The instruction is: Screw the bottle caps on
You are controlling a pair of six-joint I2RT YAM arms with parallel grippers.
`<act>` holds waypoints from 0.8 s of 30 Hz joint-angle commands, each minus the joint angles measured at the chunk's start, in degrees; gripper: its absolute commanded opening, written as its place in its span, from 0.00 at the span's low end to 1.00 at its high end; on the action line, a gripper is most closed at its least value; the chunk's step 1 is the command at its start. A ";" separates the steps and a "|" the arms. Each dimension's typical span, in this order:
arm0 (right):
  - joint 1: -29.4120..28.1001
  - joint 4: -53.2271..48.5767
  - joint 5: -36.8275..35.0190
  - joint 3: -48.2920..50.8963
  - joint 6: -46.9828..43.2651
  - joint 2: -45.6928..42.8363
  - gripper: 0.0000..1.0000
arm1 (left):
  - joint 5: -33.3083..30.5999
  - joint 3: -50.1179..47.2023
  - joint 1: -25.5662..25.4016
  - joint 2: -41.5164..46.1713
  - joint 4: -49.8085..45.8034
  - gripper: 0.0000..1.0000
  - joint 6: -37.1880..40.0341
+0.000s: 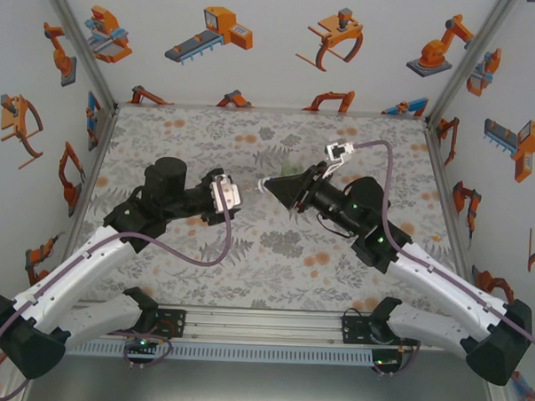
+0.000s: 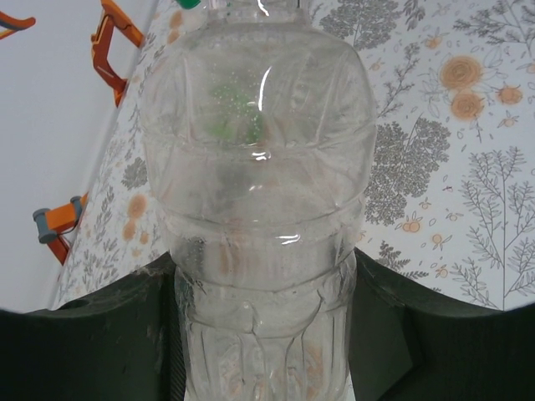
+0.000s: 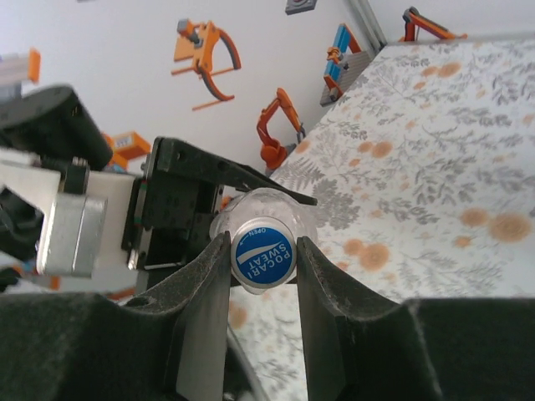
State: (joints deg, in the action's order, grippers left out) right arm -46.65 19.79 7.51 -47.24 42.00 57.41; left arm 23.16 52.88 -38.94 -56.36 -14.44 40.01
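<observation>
Bracing clear bottle (image 2: 259,167) in left gripper (image 1: 228,194) against spin. Pinching blue cap (image 3: 264,262) in right gripper (image 1: 270,187) for threading

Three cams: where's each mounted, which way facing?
Top: above, behind the bases, looking down at the table; left arm, right arm show.
Left wrist: on the left gripper, looking along its fingers at the clear bottle.
Right wrist: on the right gripper, facing the blue cap it grips.
Shared: wrist views both show the bottle.
</observation>
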 commanded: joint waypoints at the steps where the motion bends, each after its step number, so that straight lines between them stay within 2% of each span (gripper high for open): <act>1: -0.16 0.16 -6.88 0.62 13.56 1.08 0.00 | 2.57 0.12 -0.69 1.29 5.16 0.00 -0.71; 6: -0.09 -5.39 -5.23 -2.90 22.23 3.52 0.00 | -0.47 0.29 -0.60 0.66 5.59 0.00 -1.64; 8: -0.19 -8.48 -2.83 -5.74 21.95 4.87 0.00 | -1.24 0.50 -0.58 0.22 5.30 0.00 -1.86; 12: -0.17 -16.83 -3.29 -9.29 20.51 5.49 0.00 | -1.57 1.55 -0.61 -0.72 4.10 0.00 -2.05; 24: -0.54 -23.63 1.71 -15.76 17.90 10.94 0.00 | -3.43 3.24 -0.70 -2.78 1.70 0.00 -2.42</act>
State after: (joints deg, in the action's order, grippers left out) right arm -46.15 -1.30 3.40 -61.41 59.96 66.85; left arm 16.47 53.30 -38.74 -59.16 -15.75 38.02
